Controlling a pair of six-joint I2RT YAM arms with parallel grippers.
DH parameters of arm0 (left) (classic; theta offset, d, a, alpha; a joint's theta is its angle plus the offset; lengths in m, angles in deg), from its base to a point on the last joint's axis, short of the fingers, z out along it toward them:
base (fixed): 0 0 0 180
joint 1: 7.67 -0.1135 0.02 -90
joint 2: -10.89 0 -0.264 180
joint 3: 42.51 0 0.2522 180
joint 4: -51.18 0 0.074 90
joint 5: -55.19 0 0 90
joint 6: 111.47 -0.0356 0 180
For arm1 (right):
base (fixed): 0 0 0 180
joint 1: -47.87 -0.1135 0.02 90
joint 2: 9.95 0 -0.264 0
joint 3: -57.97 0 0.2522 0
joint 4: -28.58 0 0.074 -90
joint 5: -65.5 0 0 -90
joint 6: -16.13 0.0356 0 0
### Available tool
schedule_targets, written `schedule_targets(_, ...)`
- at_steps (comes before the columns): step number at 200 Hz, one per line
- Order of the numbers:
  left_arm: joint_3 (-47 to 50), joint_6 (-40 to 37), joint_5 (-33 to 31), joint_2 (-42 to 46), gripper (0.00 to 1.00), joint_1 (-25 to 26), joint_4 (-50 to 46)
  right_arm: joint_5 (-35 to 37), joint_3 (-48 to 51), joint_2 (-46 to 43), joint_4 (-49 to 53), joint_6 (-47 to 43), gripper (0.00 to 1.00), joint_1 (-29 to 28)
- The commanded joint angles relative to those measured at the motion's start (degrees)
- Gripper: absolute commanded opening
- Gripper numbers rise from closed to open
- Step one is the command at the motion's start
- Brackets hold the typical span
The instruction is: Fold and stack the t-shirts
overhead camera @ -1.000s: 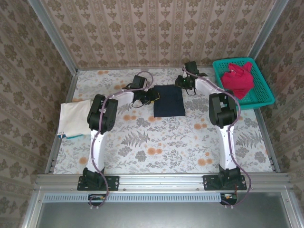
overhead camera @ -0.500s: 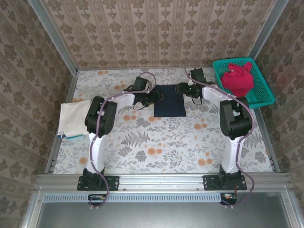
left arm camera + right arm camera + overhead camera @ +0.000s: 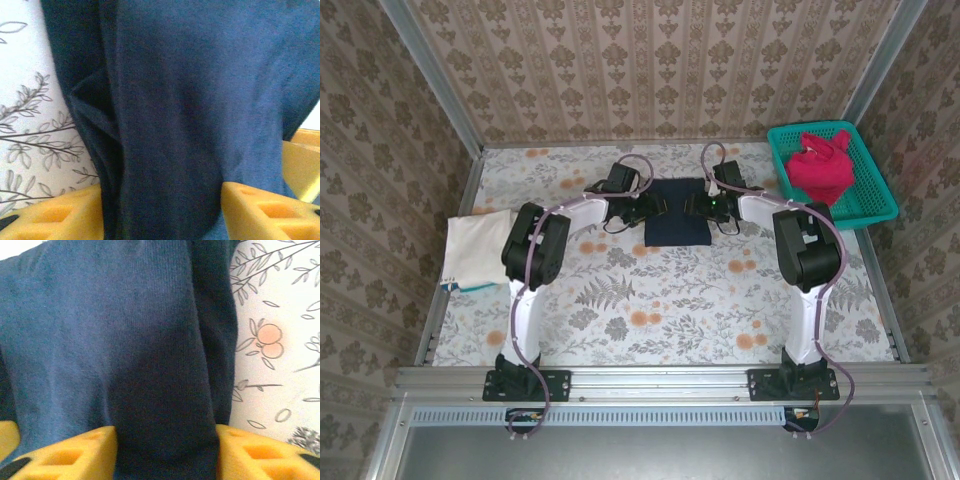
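**While two shirts lie flat, the third sits bunched**

Though it lies flat, cream shirt (image 3: 478,250) is alone at table (image 3: 650,300) left edge, well apart from the rest. Farther in, mid-table, navy shirt (image 3: 677,228) sits folded into a neat rectangle. Left gripper (image 3: 655,205) is at its left edge, right gripper (image 3: 698,205) at its right edge, tips facing each other. Wrist views: each gripper's jaws stand part-way apart with navy cloth filling the gap; pinched or loose, cannot tell. Layered folds show along one side of the cloth. Far right corner: red shirt (image 3: 817,165), bunched and unfolded, in teal basket (image 3: 868,208).
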State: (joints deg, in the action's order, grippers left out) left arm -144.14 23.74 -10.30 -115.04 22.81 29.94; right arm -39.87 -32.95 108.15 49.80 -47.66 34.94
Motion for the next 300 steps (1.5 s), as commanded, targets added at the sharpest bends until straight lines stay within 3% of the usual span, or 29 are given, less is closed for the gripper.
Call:
schedule_targets(1,-1.4,2.1,3.2,-2.1,0.57,1.9,-1.0,-4.2,0.5,2.1,-2.9,2.2,0.46,-0.2)
schedule_targets(44,-1.6,2.4,2.9,-3.1,0.52,1.8,-0.5,-6.4,1.3,2.7,-4.7,3.4,0.43,-0.3)
schedule_targets(62,-2.1,2.0,3.3,-3.9,0.44,1.8,0.4,-7.1,1.4,2.7,-4.9,3.7,0.43,-0.4)
schedule_targets(69,-2.6,1.7,3.5,-4.3,0.37,1.8,0.6,-7.2,1.6,2.6,-5.0,3.7,0.43,-0.4)
schedule_targets(89,-3.2,0.7,3.6,-4.8,0.0,1.7,1.3,-7.1,2.3,1.7,-5.3,3.8,0.43,-0.4)
schedule_targets(110,-3.1,-1.7,2.1,-4.0,0.0,1.3,-0.3,-6.4,3.1,-0.2,-5.4,3.2,0.48,-0.3)
schedule_targets(149,0.6,-11.3,-1.2,1.4,0.0,-0.9,-5.8,-4.5,7.6,-6.0,-9.7,-2.7,0.92,-0.4)
schedule_targets(164,3.3,-16.1,-1.6,4.3,0.0,-2.4,-7.9,-6.5,9.6,-8.0,-12.7,-6.4,0.99,-0.9)
schedule_targets(211,10.3,-30.6,-4.9,14.3,0.0,-7.6,-18.6,-9.7,15.0,-13.0,-21.3,-19.1,1.0,-7.6)
schedule_targets(241,14.5,-38.0,-5.3,21.3,0.0,-11.5,-23.8,-13.4,16.1,-13.9,-27.1,-25.9,1.0,-15.4)
schedule_targets(300,16.9,-50.5,-4.7,32.1,0.0,-24.5,-38.0,-16.2,5.8,-8.3,-31.8,-30.7,1.0,-28.9)
